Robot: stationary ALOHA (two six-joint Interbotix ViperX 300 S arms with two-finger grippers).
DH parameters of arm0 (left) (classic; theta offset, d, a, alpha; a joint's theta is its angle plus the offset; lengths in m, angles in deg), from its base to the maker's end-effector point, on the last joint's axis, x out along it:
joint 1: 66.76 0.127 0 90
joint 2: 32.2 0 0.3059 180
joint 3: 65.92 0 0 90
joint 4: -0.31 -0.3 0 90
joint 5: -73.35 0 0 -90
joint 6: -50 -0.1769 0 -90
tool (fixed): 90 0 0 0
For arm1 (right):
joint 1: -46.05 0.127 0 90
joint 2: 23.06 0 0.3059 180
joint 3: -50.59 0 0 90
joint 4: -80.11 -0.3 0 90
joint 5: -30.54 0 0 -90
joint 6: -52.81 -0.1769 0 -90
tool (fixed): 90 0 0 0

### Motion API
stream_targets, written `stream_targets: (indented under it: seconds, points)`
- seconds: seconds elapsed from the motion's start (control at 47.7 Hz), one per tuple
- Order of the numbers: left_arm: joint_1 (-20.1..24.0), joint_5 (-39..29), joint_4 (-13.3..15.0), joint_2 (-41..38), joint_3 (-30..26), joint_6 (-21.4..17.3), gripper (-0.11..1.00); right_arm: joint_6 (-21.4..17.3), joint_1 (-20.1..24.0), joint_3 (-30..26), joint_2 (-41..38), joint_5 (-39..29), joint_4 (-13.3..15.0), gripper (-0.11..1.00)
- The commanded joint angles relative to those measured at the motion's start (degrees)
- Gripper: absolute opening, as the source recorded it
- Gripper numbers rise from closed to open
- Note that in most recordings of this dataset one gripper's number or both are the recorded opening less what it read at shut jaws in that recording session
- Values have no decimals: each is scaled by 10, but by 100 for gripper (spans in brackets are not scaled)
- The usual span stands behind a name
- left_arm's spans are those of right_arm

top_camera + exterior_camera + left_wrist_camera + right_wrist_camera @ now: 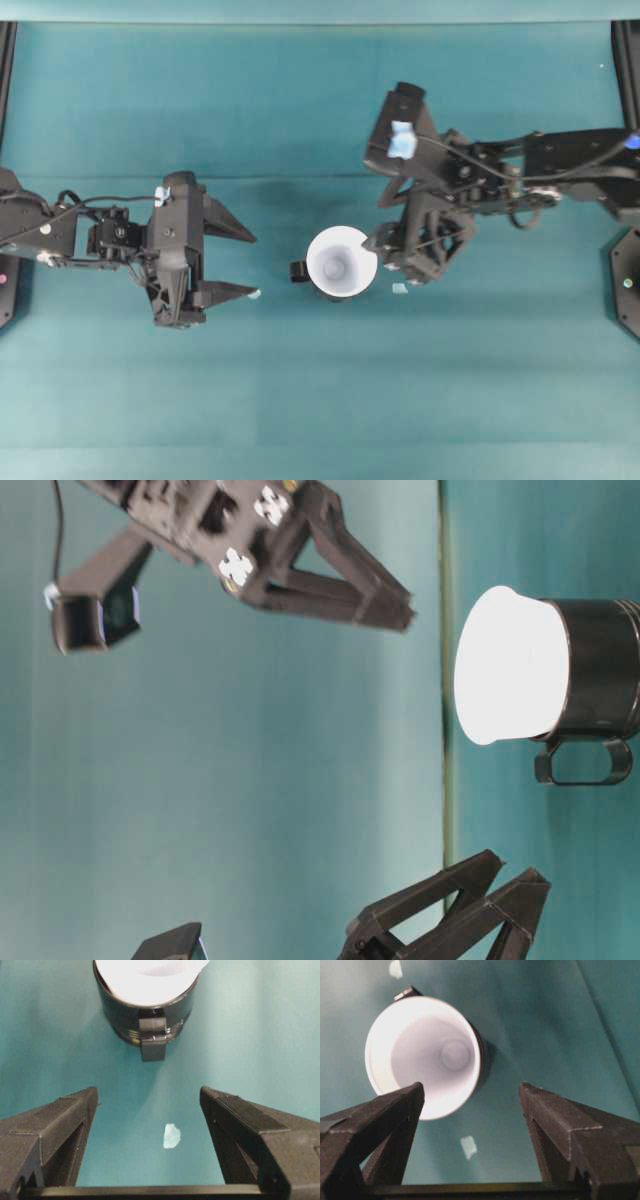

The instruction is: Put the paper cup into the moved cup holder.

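Teal cloth [300, 400] covers the whole table, and everything sits on it.

At the left of the overhead view is the left black robot gripper [250, 265]. Its two fingers are spread wide apart and nothing is between them. It points toward the middle of the picture and is well apart from the cup.

In the middle stands the glossy black round cup holder [300, 271] with its small side handle poking out to the left. The white tapered paper cup [341, 262] sits inside it, standing upright. In the table-level view the white cup [510, 665] sticks out of the black holder [600, 665] quite a lot, so it may not be pushed all the way down. I think the job is about done.

Just to the right of the cup is the right black robot gripper [392, 262]. In its own camera view its fingers are wide apart and hold nothing. One finger is very near the cup rim, but I cannot tell if it touches.

The paper cup looks light and thin. It would squash if squeezed hard. A good place to hold it is the wide rim, gently. The black holder looks hard and shiny, so it could slip.

A small pale scrap [171, 1136] lies on the cloth near the left gripper.
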Motion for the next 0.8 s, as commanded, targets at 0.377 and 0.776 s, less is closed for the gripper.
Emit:
stream_targets:
  seconds: [0.377,0.776]
  points:
    - [-1,3,-2,4,-6,1,85,34,5,44,80,29,24,85]
    - [-1,3,-2,4,-7,1,85,143,14,47,82,35,20,85]
